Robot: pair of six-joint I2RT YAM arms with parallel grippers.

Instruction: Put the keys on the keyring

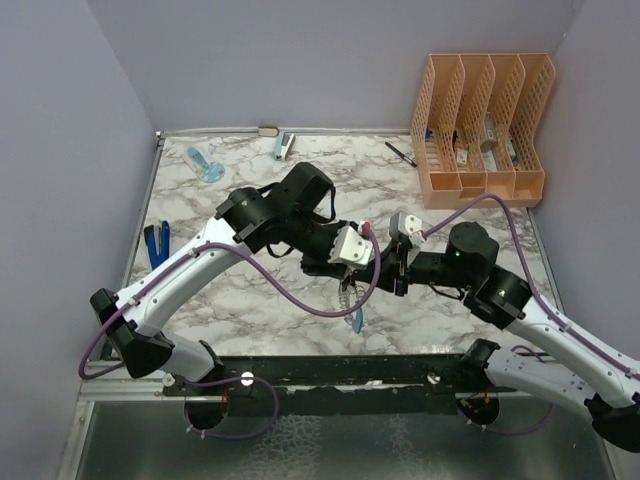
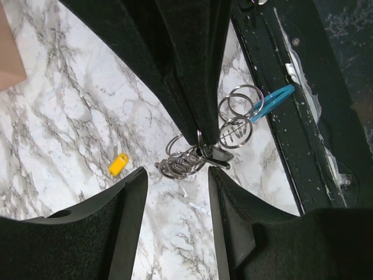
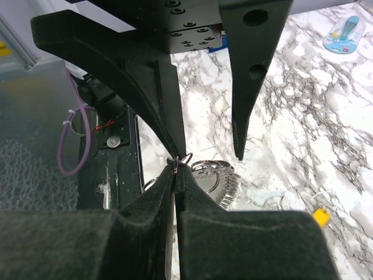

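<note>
Keyring [image 3: 224,181] — a cluster of gray ribbed metal loops with one curved light-blue section — hangs in the air above the white marble-patterned table [image 1: 330,160], between the two arms. Far to the left, a blue-handled tool [image 1: 157,243] lies by the table's left edge. A tiny yellow key [image 2: 118,164] lies loose on the marble, apart from the loops. The left gripper [image 2: 178,175] hangs over the cluster with its fingers spread apart, one to each side. To its right, the right gripper [image 3: 175,166] has its fingers pressed together, pinching a thin wire loop of the keyring at their very tips. A small dark piece sits among the loops just beside those tips — whether it is the black key I cannot tell. In the far right corner stands an orange slotted file organiser [image 1: 480,130].
</note>
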